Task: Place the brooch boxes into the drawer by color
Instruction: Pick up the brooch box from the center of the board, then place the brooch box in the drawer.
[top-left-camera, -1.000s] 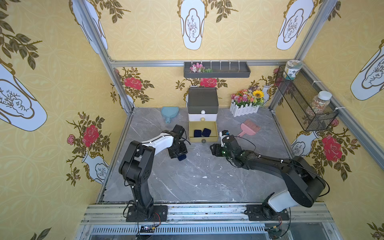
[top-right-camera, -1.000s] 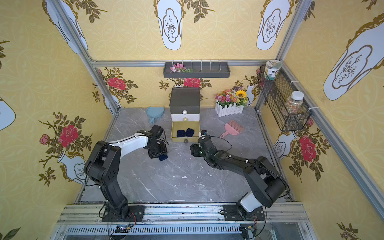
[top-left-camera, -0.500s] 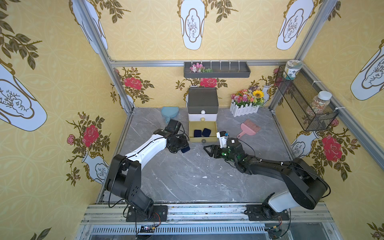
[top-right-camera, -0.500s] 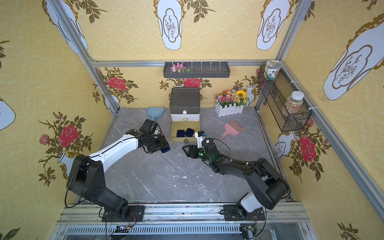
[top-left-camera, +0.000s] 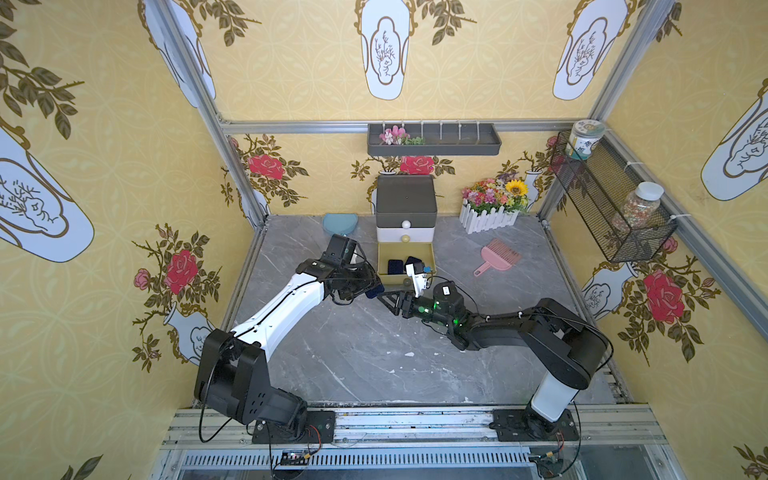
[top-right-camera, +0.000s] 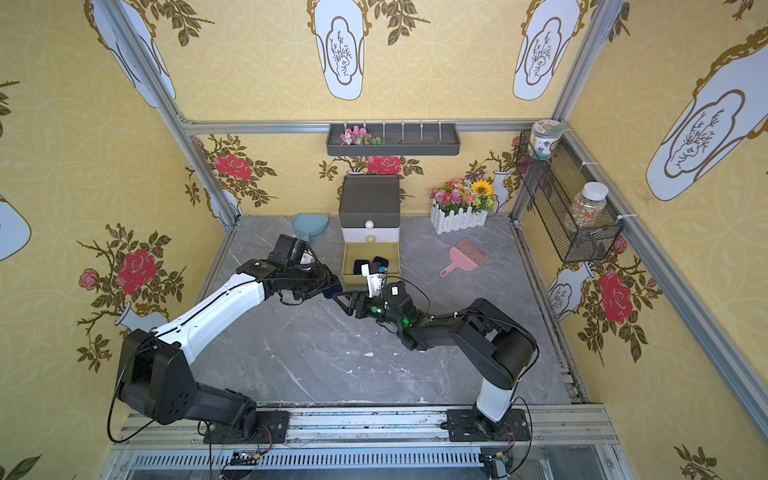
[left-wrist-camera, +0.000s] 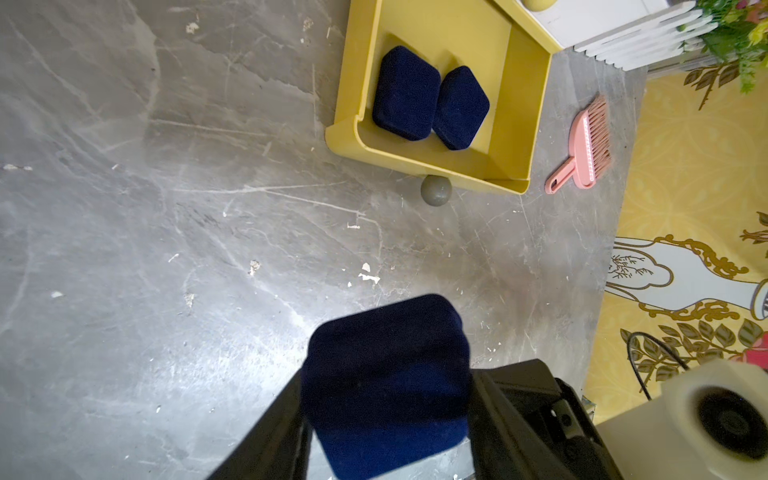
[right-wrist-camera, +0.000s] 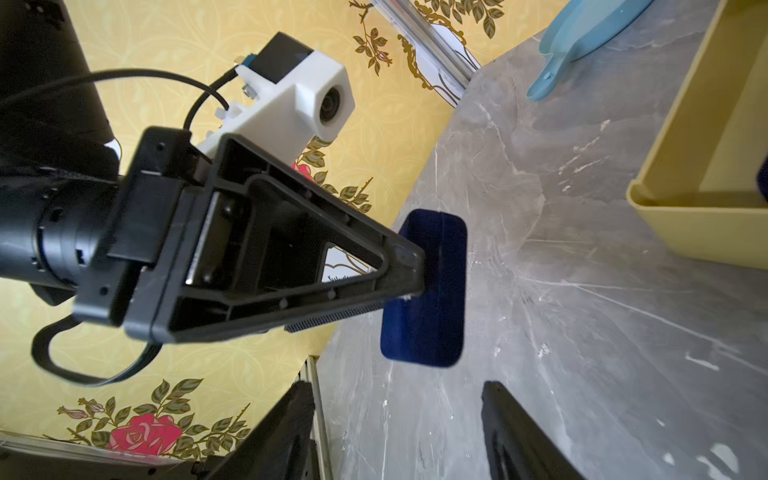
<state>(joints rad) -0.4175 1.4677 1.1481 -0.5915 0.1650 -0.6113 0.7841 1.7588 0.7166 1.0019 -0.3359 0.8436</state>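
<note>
Left gripper (top-left-camera: 366, 287): clamped on a navy brooch box (left-wrist-camera: 384, 374), fingers on two opposite sides. It is carried clear of the table just in front of the olive-yellow drawer (left-wrist-camera: 521, 116), off its left front corner.
Right gripper (top-left-camera: 386, 298): jaws apart and empty, just beside the held box in front of the drawer. It is either standing by or set to help; I cannot tell which.
Olive-yellow drawer: pulled out of the chest (top-left-camera: 406, 199), mouth open to receive.
Two navy brooch boxes (left-wrist-camera: 405, 93): lying touching inside the drawer, so this looks like the navy drawer — likely why the held box is brought here.
Chest: directly behind the drawer, with its other drawers shut.
</note>
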